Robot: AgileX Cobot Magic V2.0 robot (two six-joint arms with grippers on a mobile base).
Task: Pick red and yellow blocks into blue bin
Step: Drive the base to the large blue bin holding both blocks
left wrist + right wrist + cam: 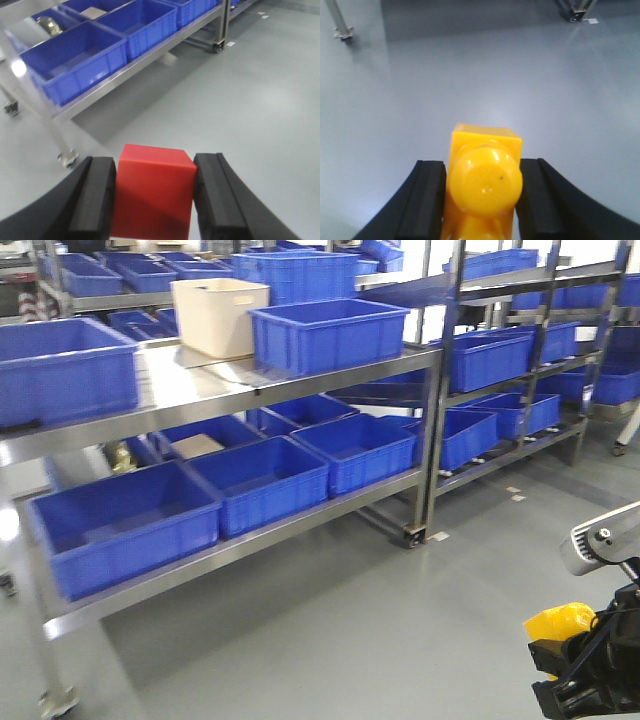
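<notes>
Front view: smooth-walled blue bin at the left end of the steel rack's upper shelf; glossy yellow brick low right.
Left wrist: left hand clamped on plain red cube, above the floor.
Right wrist: right hand clamped on the brick, round studs toward camera, long axis along the pads.

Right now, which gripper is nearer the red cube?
Left. The left gripper has the red cube clamped between its jaws; the right gripper is shut on the yellow brick, with no cube in its view.
</notes>
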